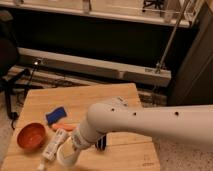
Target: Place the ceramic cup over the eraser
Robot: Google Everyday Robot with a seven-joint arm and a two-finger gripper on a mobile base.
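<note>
My arm reaches in from the right and bends down to the table's front left. My gripper [72, 150] is low over the front edge, just right of the white tube, and holds a small white ceramic cup [65, 159] at its tip. The eraser [102, 144], a small black-and-white striped block, stands right of the gripper. It is partly hidden behind my forearm. The cup is to the left of the eraser and apart from it.
On the wooden table [125, 100] an orange-red bowl [31, 136] sits front left. A white tube [54, 145] lies next to it, with an orange stick [64, 127] and a blue flat block [56, 115] behind. A dark shelf unit stands behind the table.
</note>
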